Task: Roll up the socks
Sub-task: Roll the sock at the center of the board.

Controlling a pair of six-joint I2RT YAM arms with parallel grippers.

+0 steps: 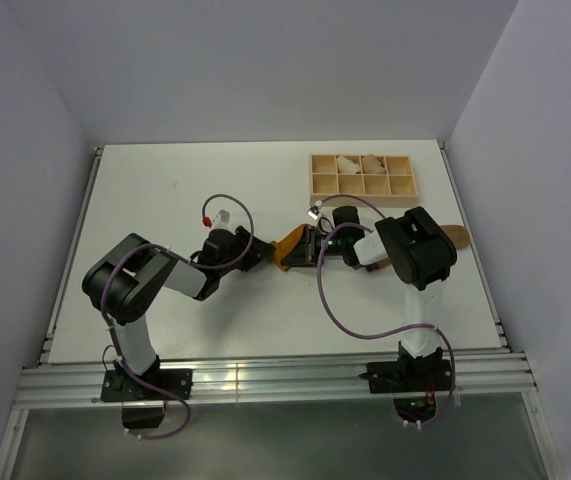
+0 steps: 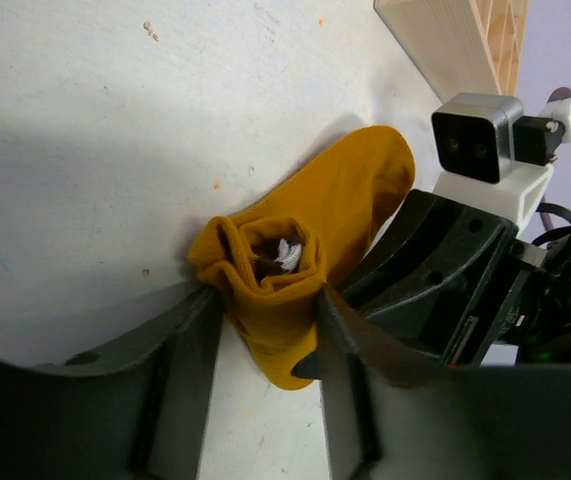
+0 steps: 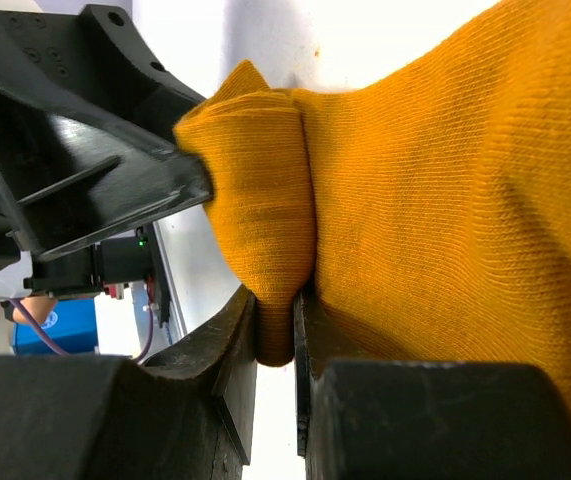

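Left gripper (image 2: 265, 312) clamped across the rolled end of the mustard sock (image 2: 355, 190), one finger on each side of the coil. Right gripper (image 3: 277, 325) pinched tight on a fold of the same sock, right beside the coil. Sock sits mid-table, at 7 o'clock from the tray (image 1: 313, 176). Progress, my read: roll started, bit of white showing in the core, the tail lies flat and unrolled. Tan sock (image 1: 455, 237) at 3 o'clock, past the right arm, looks untouched. Under halfway.
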